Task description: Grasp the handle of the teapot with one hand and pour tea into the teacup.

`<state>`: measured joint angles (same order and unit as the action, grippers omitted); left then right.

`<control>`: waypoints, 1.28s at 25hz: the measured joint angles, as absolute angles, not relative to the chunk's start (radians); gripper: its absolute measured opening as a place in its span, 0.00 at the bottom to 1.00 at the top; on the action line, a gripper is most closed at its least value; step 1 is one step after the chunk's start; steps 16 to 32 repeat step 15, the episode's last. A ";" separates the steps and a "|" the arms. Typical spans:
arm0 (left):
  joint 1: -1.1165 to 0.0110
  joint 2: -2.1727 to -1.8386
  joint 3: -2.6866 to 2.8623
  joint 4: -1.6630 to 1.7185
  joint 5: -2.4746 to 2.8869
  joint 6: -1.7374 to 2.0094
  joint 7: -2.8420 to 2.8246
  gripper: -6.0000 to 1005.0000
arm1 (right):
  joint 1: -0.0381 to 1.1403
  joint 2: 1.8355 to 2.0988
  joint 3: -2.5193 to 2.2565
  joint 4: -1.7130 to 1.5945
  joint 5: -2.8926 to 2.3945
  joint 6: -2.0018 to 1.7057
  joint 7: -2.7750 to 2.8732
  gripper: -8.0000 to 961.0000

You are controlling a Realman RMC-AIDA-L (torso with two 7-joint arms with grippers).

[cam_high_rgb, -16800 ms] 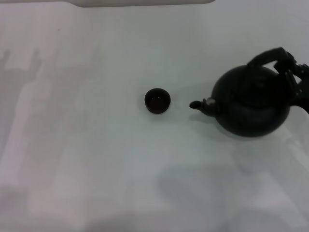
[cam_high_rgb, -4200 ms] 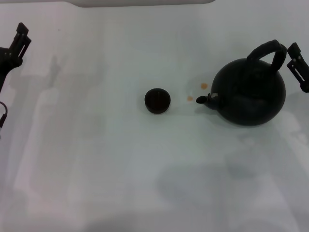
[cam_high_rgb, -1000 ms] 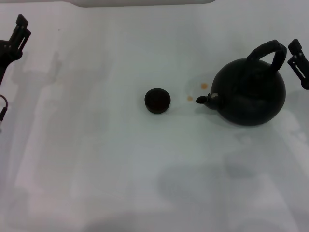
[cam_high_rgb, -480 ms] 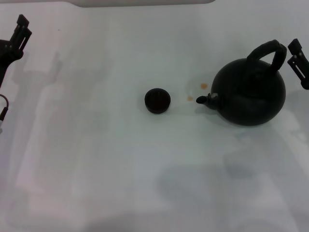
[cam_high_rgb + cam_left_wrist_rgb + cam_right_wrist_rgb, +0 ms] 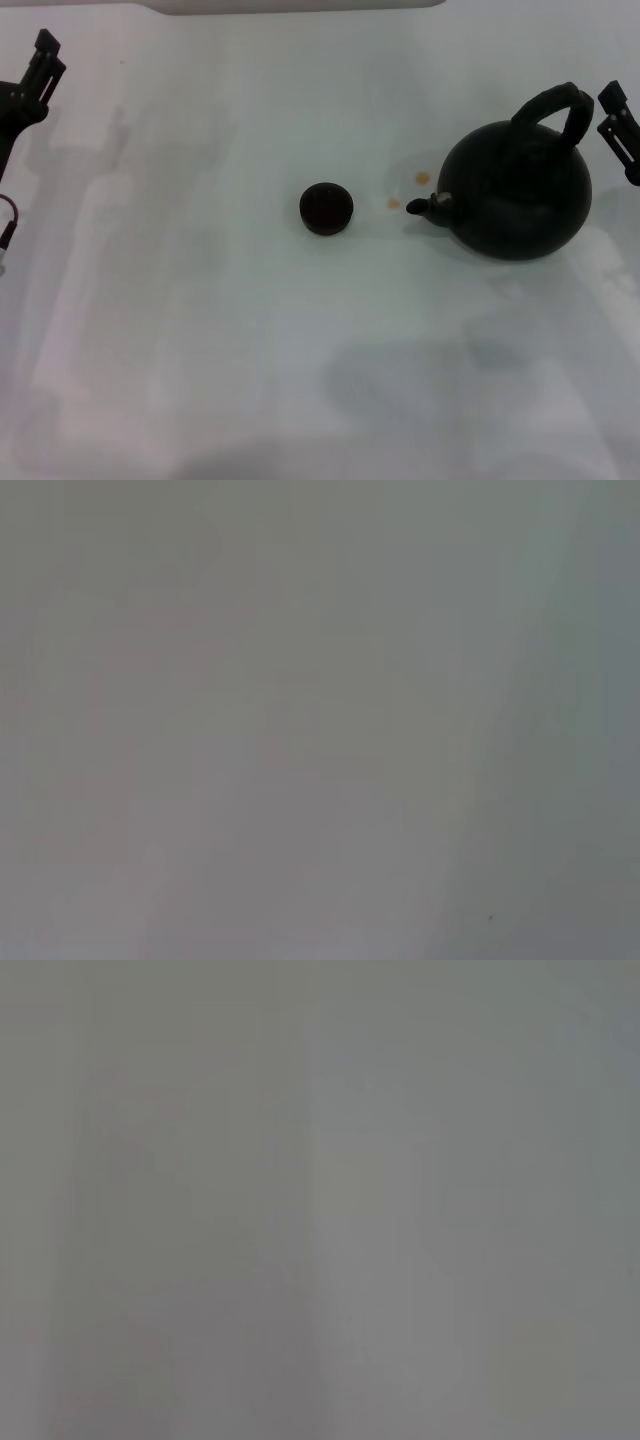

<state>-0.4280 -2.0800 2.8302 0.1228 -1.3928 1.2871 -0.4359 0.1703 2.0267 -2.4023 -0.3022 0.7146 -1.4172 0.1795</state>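
The teapot (image 5: 518, 190) is sitting upright on the white tabletop (image 5: 200, 330) at the right, its spout (image 5: 420, 206) pointing toward the teacup (image 5: 326, 208), which is standing apart from it near the middle. The cup's contents cannot be made out. Two small drops of tea (image 5: 422, 178) are lying on the surface between spout and cup. The handle (image 5: 556, 108) is arching free. The right gripper (image 5: 620, 135) is hovering just beside it, the left gripper (image 5: 35, 75) far off at the left edge; both are open. Both wrist views are showing only blank grey.
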 joint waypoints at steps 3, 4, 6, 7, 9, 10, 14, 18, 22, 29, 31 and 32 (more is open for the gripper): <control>-0.428 -2.080 2.830 0.123 -1.393 1.287 -0.438 0.86 | 0.171 2.026 -2.401 -0.302 0.714 -1.417 0.180 0.91; -0.428 -2.080 2.830 0.123 -1.393 1.287 -0.438 0.86 | 0.171 2.026 -2.401 -0.302 0.714 -1.417 0.179 0.91; -0.428 -2.080 2.830 0.123 -1.393 1.287 -0.438 0.86 | 0.171 2.026 -2.401 -0.302 0.714 -1.417 0.179 0.91; -0.428 -2.080 2.830 0.123 -1.393 1.287 -0.438 0.86 | 0.172 2.026 -2.401 -0.302 0.713 -1.417 0.179 0.91; -0.428 -2.080 2.830 0.123 -1.393 1.287 -0.438 0.86 | 0.172 2.026 -2.401 -0.302 0.714 -1.417 0.179 0.91; -0.428 -2.080 2.830 0.123 -1.393 1.287 -0.439 0.86 | 0.172 2.026 -2.401 -0.302 0.714 -1.417 0.179 0.91; -0.429 -2.079 2.830 0.123 -1.393 1.288 -0.440 0.86 | 0.172 2.026 -2.400 -0.302 0.714 -1.417 0.180 0.91; -0.429 -2.079 2.830 0.123 -1.393 1.288 -0.440 0.86 | 0.172 2.026 -2.399 -0.302 0.714 -1.417 0.180 0.91; -0.429 -2.079 2.830 0.123 -1.393 1.288 -0.440 0.86 | 0.172 2.026 -2.399 -0.302 0.714 -1.417 0.180 0.91; -0.429 -2.079 2.830 0.123 -1.393 1.288 -0.440 0.86 | 0.172 2.026 -2.399 -0.302 0.714 -1.417 0.180 0.91; -0.429 -2.079 2.830 0.123 -1.393 1.288 -0.440 0.86 | 0.172 2.026 -2.399 -0.302 0.714 -1.417 0.180 0.91; -0.429 -2.079 2.830 0.123 -1.393 1.288 -0.440 0.86 | 0.172 2.026 -2.399 -0.302 0.714 -1.417 0.180 0.91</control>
